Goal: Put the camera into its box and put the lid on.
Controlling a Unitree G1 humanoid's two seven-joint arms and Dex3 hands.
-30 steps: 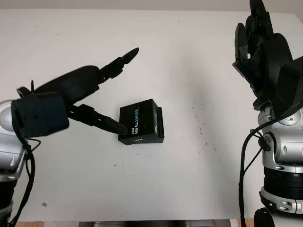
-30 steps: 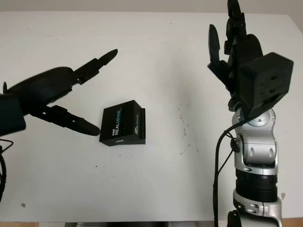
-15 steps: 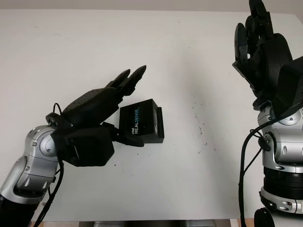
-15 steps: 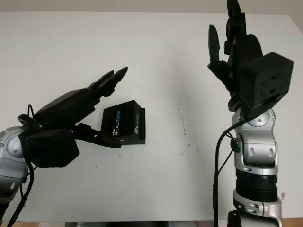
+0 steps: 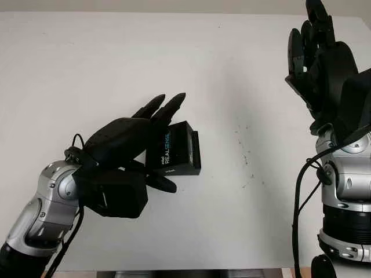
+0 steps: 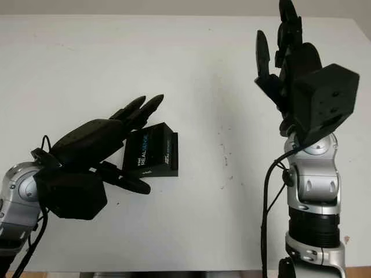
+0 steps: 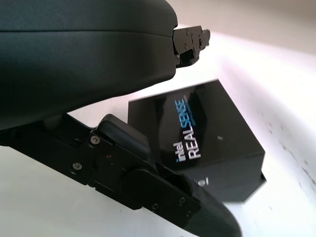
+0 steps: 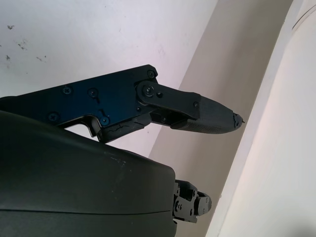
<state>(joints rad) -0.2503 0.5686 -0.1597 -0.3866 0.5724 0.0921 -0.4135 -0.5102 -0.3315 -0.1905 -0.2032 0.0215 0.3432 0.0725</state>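
A black box [image 5: 177, 152] printed "intel REALSENSE" lies near the middle of the white table [image 5: 87, 58], its lid on and sitting slightly askew over the base. My left hand [image 5: 165, 145] is at the box's left side, open. Two fingers [image 5: 168, 109] reach over the lid's far-left corner and the thumb [image 5: 159, 182] lies along its near-left edge. In the left wrist view the box [image 7: 202, 143] sits between the upper fingers [image 7: 190, 42] and the thumb [image 7: 163, 192], with a gap at the upper fingers and the thumb overlapping its near-left edge. My right hand [image 5: 316, 58] is held up at the right, open.
Small dark specks [image 5: 243, 156] mark the table right of the box. The table's front edge [image 5: 203, 270] runs along the bottom. The right arm's silver forearm [image 5: 345, 191] stands upright at the right side.
My left hand has swung to the right and turned, bringing its fingers over the box and its thumb along the near side. The box and the right hand have not moved.
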